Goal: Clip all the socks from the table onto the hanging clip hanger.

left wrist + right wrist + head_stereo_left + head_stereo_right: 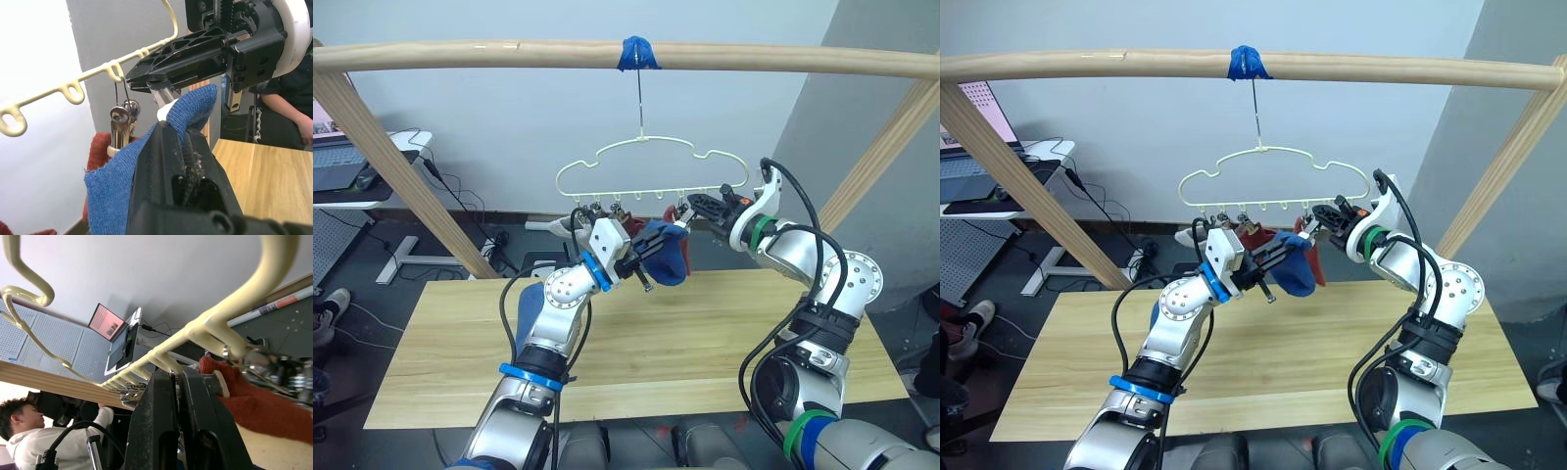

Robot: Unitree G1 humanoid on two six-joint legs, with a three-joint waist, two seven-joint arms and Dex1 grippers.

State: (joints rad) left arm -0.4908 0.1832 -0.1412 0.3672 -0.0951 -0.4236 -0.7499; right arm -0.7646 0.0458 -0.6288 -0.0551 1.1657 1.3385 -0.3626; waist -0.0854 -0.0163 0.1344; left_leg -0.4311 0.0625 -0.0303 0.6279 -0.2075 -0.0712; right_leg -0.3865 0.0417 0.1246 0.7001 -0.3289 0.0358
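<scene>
My left hand point(644, 260) is raised above the wooden surface point(705, 333), fingers pressed together on one blue sock point(668, 253). The sock's upper edge pokes up just past my fingertips, and the rest hangs down below them.

My right hand point(693, 208) reaches in from the other side, its fingers closed around a metal clip point(164, 98) of the clip hanger point(646, 162), directly above my left hand and touching the sock's edge. In the left wrist view, a white-tipped clip end sits at the top of the blue fabric, under my right fingers; whether the clip already bites the sock is hard to make out.

The pale hanger hangs by its hook from a wooden rail point(509, 54), at a blue tape wrap point(638, 53). I can make out about six clips along its lower bar, though my hands cover some.

One brick red sock point(636, 231) hangs from a clip just beside my left hand, partly hidden behind the blue one.

A person point(29, 431) appears in the right wrist view, cut off at the picture's edge.
</scene>
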